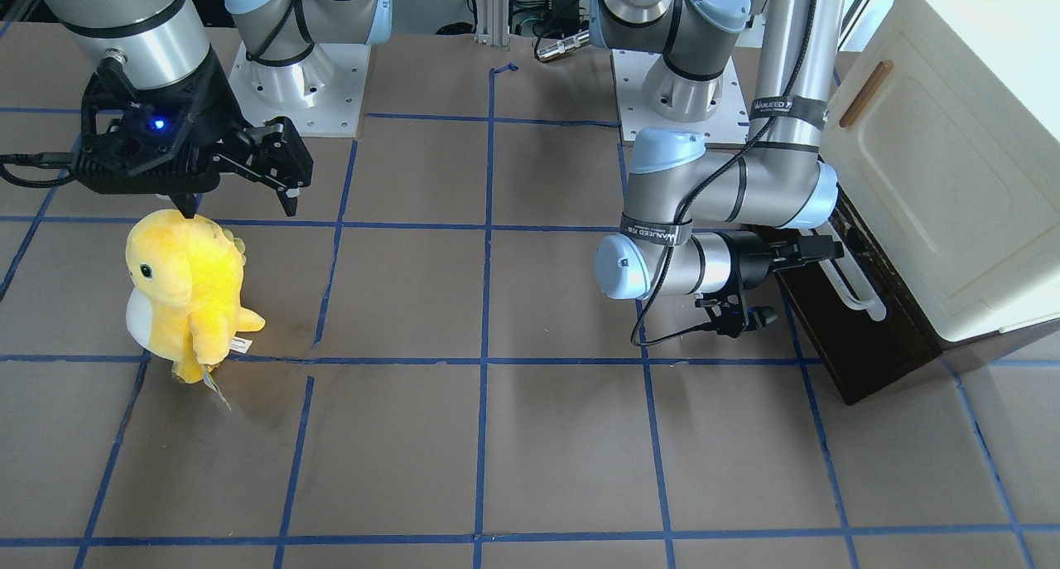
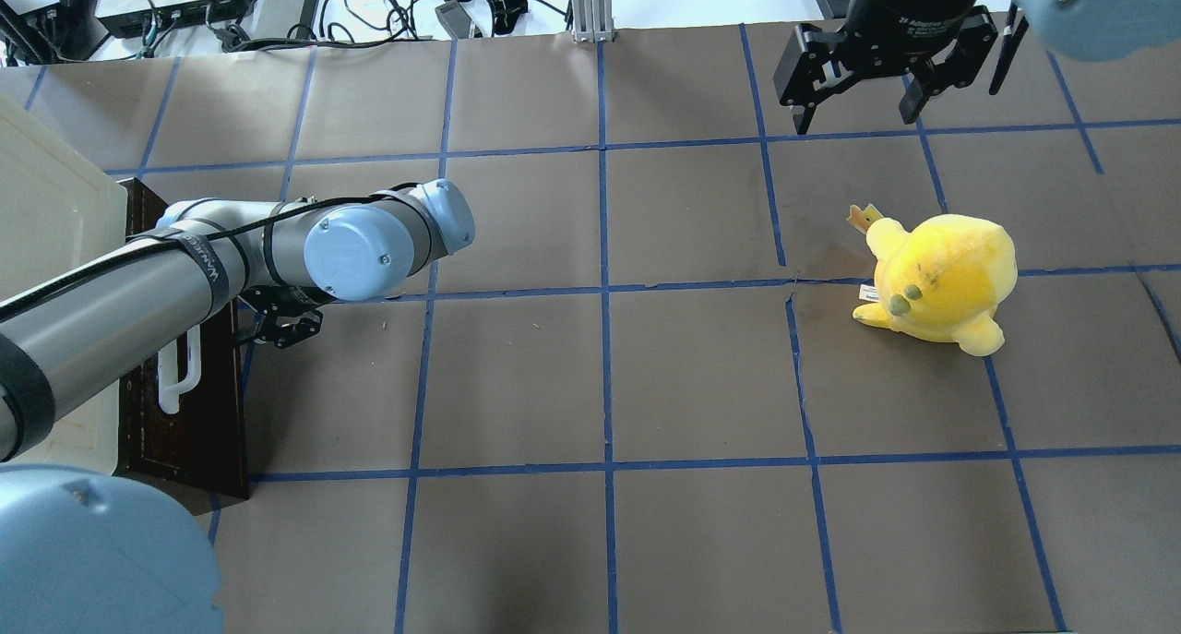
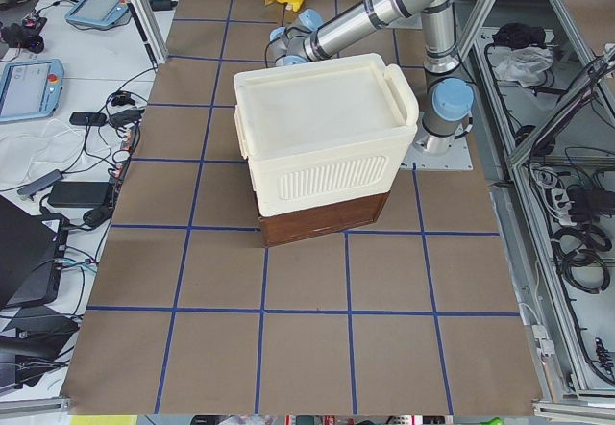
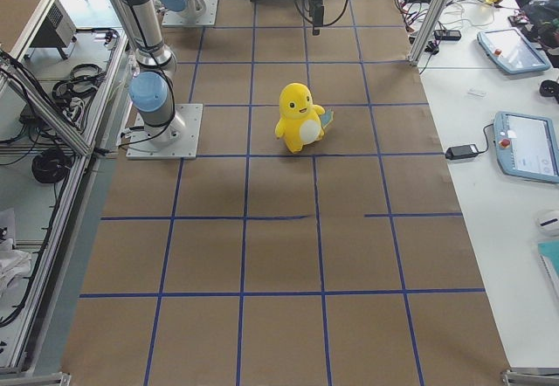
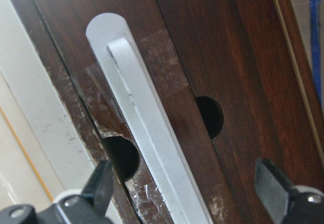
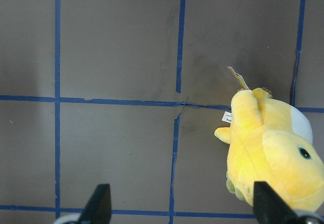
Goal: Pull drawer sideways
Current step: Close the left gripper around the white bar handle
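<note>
The dark brown drawer point(image 1: 869, 345) sits at the bottom of a cream cabinet point(image 1: 936, 180), with a long white bar handle point(image 1: 859, 293) on its front. It also shows in the overhead view point(image 2: 189, 422) and in the exterior left view point(image 3: 322, 218). My left gripper point(image 1: 824, 250) is open at the handle's end. In the left wrist view its two fingers straddle the white handle point(image 5: 147, 127), one finger point(image 5: 104, 183) on each side, close to the drawer front point(image 5: 228, 51). My right gripper point(image 2: 856, 115) is open and empty, far from the drawer.
A yellow plush toy point(image 1: 186, 291) stands on the brown table under my right gripper point(image 6: 182, 201); it also shows in the overhead view point(image 2: 941, 279). The cabinet door has a small brown wooden handle point(image 1: 865, 94). Blue tape lines grid the table.
</note>
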You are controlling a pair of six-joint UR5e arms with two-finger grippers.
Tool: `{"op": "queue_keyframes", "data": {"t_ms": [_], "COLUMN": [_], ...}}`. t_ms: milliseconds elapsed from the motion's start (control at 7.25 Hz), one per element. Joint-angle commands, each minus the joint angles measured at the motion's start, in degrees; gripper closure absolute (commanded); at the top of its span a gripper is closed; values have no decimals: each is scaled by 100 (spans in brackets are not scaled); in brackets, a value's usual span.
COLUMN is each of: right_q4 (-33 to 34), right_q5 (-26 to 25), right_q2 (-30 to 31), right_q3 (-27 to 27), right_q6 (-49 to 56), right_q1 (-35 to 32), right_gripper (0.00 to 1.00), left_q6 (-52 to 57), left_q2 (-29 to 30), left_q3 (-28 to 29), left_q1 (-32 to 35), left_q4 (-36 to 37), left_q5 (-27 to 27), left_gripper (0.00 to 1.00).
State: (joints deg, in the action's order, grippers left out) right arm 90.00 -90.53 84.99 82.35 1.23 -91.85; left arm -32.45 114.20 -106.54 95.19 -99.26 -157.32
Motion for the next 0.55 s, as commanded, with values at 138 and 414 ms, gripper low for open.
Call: {"op": "queue_keyframes", "data": {"t_ms": [138, 414], "right_q4": [0, 0], "right_q5": [0, 0], "right_q2": [0, 0], "right_q3": [0, 0], "right_q6": [0, 0], "right_q1": [0, 0], "right_gripper": [0, 0], "left_q6": [-7, -95], "left_q2": [14, 84], "left_q3": [2, -7], "left_q1": [-132, -220], "left_q4": [3, 3], "left_q5": [-97, -105], "left_gripper": [18, 17]}}
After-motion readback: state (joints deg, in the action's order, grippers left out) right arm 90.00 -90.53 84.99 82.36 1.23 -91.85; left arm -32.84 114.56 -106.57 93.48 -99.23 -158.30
